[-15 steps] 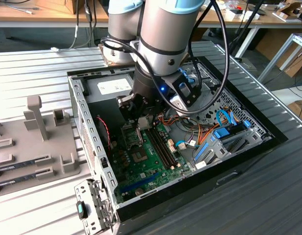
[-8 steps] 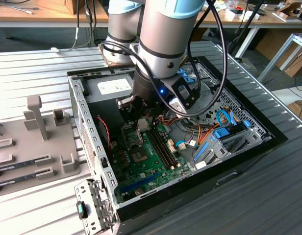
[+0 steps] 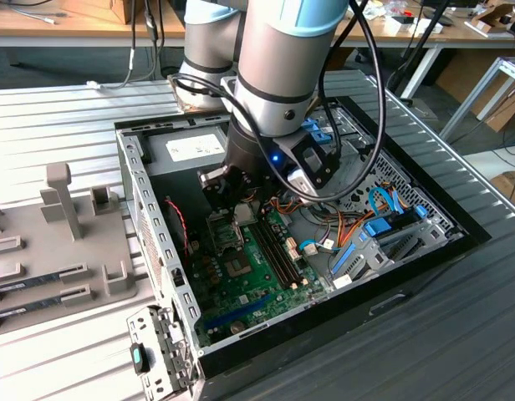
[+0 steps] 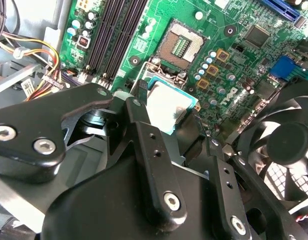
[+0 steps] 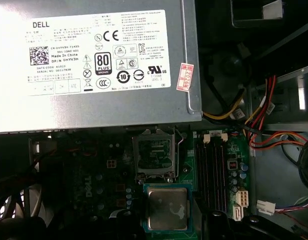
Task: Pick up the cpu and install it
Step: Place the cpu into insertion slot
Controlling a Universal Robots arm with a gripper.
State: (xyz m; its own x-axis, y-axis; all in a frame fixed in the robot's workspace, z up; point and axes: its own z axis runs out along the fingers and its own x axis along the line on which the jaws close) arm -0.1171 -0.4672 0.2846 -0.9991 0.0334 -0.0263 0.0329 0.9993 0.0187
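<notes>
So the cpu (image 4: 165, 104) is up in the air right now, silvery top facing up with that thin green edge showing, pinched at the tip of the gripper (image 4: 166, 111). The black fingers (image 4: 144, 127) are closed in against its opposite sides, so the jaws are only as far apart as the chip is wide, and it's the only thing they're holding.

It's not seated yet. In the second wrist view the open socket (image 4: 181, 46) sits bare on the green motherboard (image 3: 241, 288), and the chip hangs just beside it, over the board rather than over the socket itself. The long black memory slots (image 4: 111, 35) run along one side of the socket, and a black fan (image 4: 289, 145) sits close to the gripper on the other side.

In the first wrist view, the grey power supply (image 5: 94, 60) with its white label lies just past the socket, with a bundle of coloured wires (image 5: 264, 115) coming off next to it.

From the exterior view, the arm (image 3: 282, 58) reaches down into the open computer case (image 3: 132, 192), with the gripper low over the board. A grey fixture tray (image 3: 40, 242) lies outside the case on the exterior view's left.
</notes>
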